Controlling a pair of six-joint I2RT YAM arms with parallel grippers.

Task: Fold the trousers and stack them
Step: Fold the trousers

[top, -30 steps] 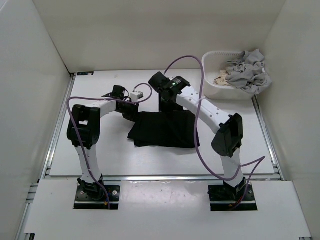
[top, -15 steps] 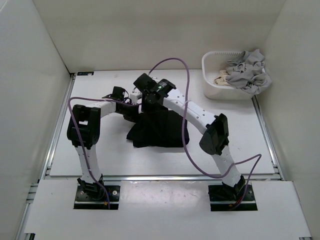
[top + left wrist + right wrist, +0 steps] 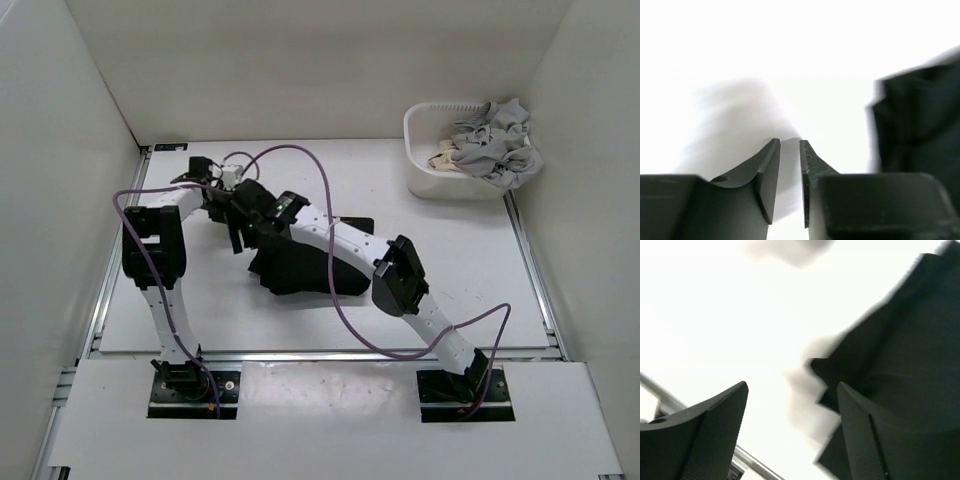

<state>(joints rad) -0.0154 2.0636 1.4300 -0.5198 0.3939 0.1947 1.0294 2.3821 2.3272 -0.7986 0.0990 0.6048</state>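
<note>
On the white tabletop, the left tool, nearly closed on nothing, has the black trousers just to its right, while the right tool gapes open, trousers by its right finger.

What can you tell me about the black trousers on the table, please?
The trousers are plain black, soft matte fabric, folded into a flat, uneven-edged bundle left of the table's centre. The right arm reaches across them, hiding their far edge. The right pincer is open beside the cloth; the left pincer, nearly closed, holds nothing.
</note>
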